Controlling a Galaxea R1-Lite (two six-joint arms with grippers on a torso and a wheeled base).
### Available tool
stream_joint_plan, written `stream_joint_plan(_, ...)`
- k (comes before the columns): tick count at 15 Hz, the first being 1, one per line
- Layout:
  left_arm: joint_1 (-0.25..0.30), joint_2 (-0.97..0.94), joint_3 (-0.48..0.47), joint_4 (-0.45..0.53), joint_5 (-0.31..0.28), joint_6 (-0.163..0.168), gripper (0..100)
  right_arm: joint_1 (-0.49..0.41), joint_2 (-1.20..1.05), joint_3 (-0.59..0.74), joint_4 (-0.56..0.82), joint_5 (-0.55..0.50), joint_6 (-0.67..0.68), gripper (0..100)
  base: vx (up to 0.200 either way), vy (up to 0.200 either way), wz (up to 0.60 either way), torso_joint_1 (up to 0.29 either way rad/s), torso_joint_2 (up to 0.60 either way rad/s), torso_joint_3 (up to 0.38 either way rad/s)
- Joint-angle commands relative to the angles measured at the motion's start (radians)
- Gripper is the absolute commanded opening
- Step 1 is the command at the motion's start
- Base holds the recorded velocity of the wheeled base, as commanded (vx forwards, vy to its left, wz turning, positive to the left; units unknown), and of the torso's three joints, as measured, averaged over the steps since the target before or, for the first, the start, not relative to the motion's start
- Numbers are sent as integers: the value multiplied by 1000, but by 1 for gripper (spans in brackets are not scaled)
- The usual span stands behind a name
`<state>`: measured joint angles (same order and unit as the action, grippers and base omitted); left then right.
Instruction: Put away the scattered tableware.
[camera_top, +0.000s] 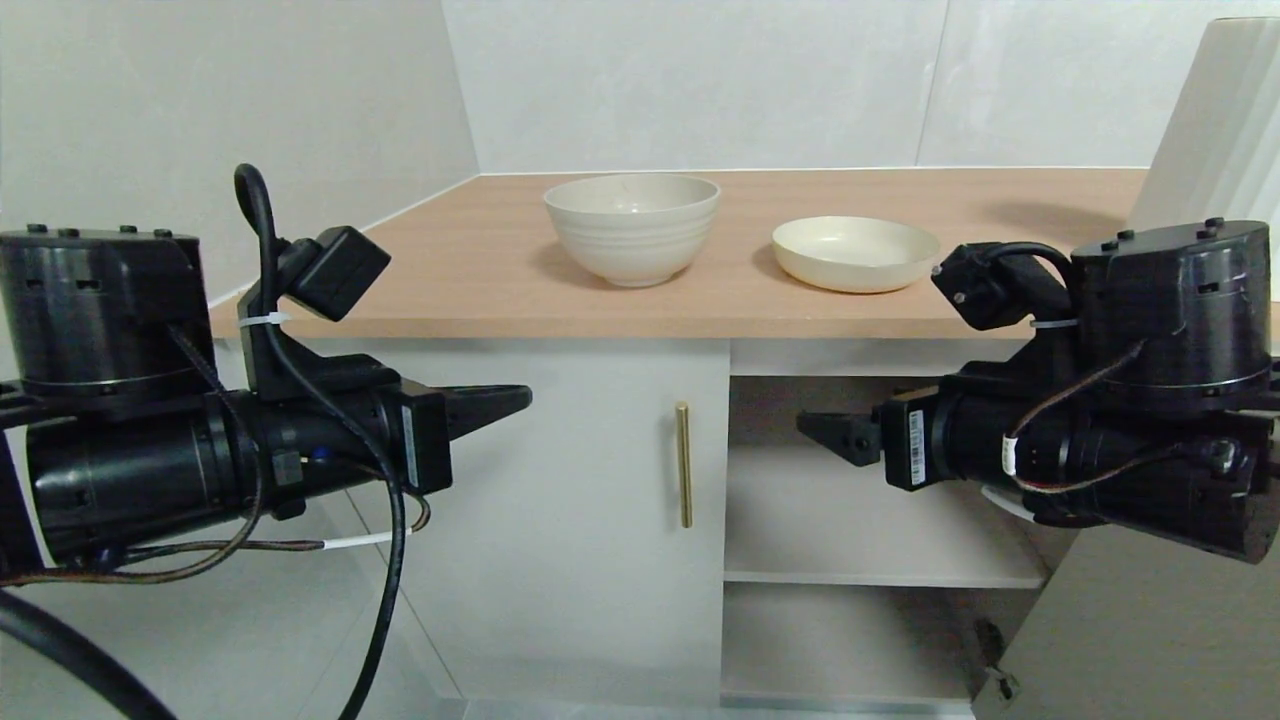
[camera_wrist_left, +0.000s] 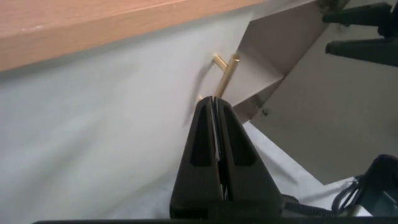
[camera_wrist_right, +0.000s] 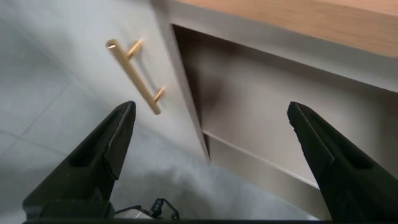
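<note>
The head camera faced the cabinet door (camera_top: 560, 480) straight on from a middle distance, looking slightly down over the table (camera_top: 760, 300). Each wrist camera looked along its own gripper, close to the cabinet front: the left gripper (camera_wrist_left: 216, 102) pointed toward 2 o'clock, the right gripper (camera_wrist_right: 210, 107) toward 10 o'clock. All three views shared the brass handle (camera_top: 684, 465).

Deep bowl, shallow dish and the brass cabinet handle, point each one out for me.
deep bowl (camera_top: 632, 245): head view, its ribbed outer wall.
shallow dish (camera_top: 855, 248): head view, its bare inner floor.
brass cabinet handle (camera_top: 684, 465): head view, middle of the bar.
</note>
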<state>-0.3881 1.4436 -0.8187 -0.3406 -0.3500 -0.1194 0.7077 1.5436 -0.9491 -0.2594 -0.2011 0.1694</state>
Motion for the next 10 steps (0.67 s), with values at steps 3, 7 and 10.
stream_joint_plan(3, 0, 1, -2, -1, -1, 0, 0, -2, -17, 6, -1, 2, 1, 100, 0, 0, 0, 8, -111, -112)
stream_joint_plan(7, 0, 1, 0, 0, 0, 0, 0, -2, -31, 10, -1, 3, -1, 100, 0, 0, 0, 45, -332, -334)
stream_joint_plan(10, 0, -2, 0, 0, 0, 0, 0, 0, -45, 18, -3, 8, -2, 100, 0, 0, 0, 74, -512, -336)
